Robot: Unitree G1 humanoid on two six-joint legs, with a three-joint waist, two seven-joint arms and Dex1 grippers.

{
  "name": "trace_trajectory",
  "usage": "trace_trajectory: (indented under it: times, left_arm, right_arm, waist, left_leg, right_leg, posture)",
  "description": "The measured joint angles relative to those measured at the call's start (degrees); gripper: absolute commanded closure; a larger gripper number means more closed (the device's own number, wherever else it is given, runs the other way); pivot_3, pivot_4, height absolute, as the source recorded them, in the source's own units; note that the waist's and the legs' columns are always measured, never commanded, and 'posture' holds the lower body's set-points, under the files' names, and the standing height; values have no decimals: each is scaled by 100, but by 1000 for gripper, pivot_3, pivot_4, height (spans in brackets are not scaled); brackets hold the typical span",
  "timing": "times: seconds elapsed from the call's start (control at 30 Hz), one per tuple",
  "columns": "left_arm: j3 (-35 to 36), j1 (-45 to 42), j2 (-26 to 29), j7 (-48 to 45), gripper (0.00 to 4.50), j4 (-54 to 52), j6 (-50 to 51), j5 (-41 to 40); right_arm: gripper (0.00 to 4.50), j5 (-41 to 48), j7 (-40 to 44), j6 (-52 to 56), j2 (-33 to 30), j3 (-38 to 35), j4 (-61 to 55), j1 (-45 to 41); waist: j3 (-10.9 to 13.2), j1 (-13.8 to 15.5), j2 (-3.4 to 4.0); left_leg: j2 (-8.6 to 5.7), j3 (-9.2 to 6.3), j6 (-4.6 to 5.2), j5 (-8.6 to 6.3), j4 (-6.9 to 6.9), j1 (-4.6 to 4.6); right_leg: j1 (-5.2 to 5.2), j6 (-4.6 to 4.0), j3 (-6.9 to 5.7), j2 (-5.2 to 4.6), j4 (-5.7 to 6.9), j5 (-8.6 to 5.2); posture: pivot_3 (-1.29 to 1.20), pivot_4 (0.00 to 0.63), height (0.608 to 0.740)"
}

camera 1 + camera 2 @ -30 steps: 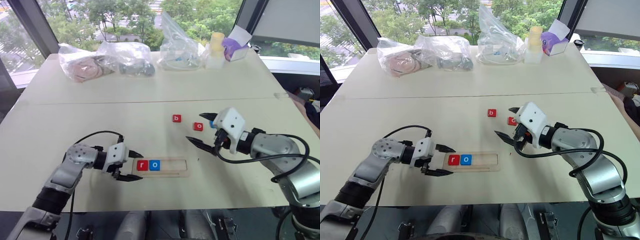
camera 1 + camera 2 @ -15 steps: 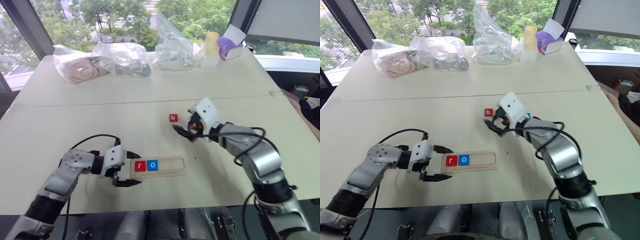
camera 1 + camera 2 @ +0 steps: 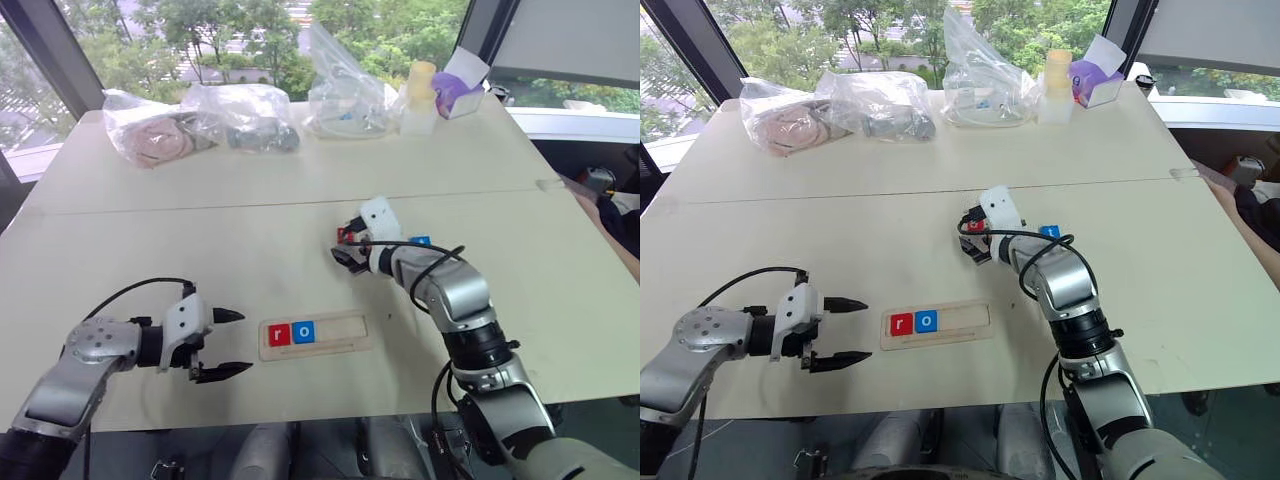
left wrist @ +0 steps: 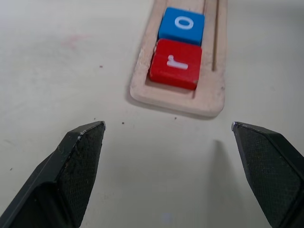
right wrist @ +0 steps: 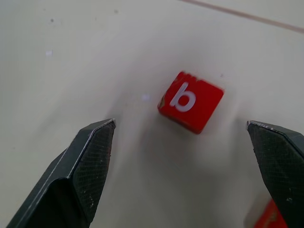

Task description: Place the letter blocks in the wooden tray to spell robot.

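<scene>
Plastic bags and a purple box sit at the desk's far edge. The right gripper, jaws spread wide, frames the red b block, untouched. The left gripper, jaws apart, hovers near the wooden tray holding r and o.

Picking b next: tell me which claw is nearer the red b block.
Right. The right claw is open around the red b block; the left claw sits by the wooden tray.
</scene>
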Motion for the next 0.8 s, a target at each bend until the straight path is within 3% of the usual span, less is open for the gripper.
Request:
trace_trajectory:
  times: [0.37, 0.47, 0.63, 0.8]
  left_arm:
    - [175, 45, -46, 319, 43, -276, 134, -95]
    - [146, 0, -97, 402, 0, -336, 212, -95]
    - [61, -5, -158, 549, 0, -429, 279, -92]
    - [-38, -45, -222, 665, 0, -487, 382, -94]
  right_arm:
    - [0, -287, -568, -274, 760, -193, 1039, -541]
    - [846, -476, -788, -359, 878, -154, 1193, -598]
    - [3292, -689, -991, -509, 981, -137, 1336, -626]
    - [3339, -887, -1018, -648, 1027, -9, 1428, -639]
  waist:
    - [-2, -23, 1]
    - [-3, -33, 2]
    - [-4, -38, 1]
    - [-4, -98, 2]
  left_leg:
    - [10, 10, -8, 5, 4, 2]
    - [13, 11, -10, 6, 3, 4]
    - [15, 12, -11, 7, 3, 4]
    - [16, 11, -13, 8, 4, 5]
  right_leg:
    - [-10, -13, 13, 17, 12, 8]
    - [-11, -15, 14, 21, 13, 10]
    - [-12, -17, 16, 24, 13, 11]
    - [-11, -20, 16, 27, 15, 13]
  posture:
    - [0, 150, 740]
    - [0, 150, 740]
    - [0, 150, 740]
    - [0, 150, 740]
